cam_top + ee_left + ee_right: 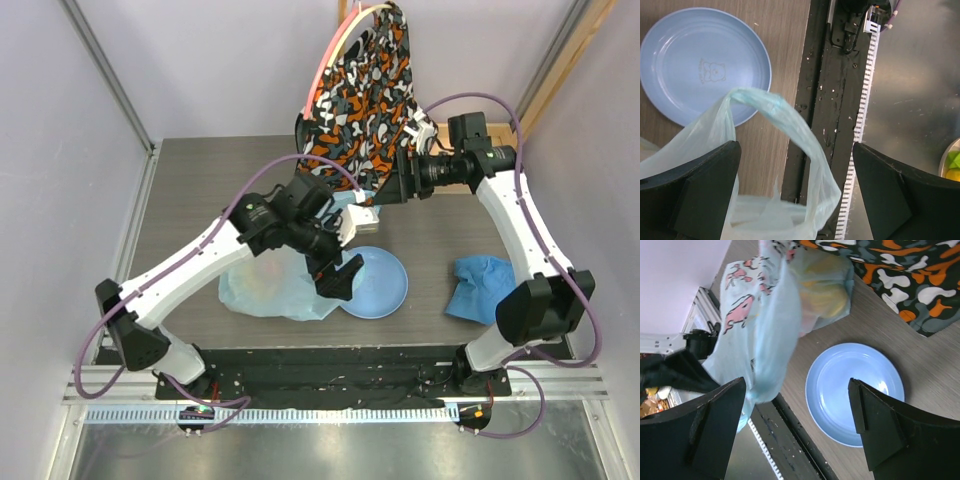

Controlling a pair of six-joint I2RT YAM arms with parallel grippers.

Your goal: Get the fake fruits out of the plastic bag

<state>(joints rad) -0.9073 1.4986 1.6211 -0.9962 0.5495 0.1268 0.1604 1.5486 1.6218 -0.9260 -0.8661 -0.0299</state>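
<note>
At the lower centre of the top view, the plastic bag (262, 295) slumps on the worktop (200, 200) against a blue plate (385, 285), with the fake fruits (827, 297) dimly visible inside. The left hand (795, 150) is spread wide, a bag handle (790, 130) looping between its fingers. The right hand (796, 385) is likewise apart.

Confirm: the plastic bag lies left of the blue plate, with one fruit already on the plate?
No: the plate holds no fruit, as the right wrist view shows; the fruits are inside the plastic bag, which does lie left of it.
</note>
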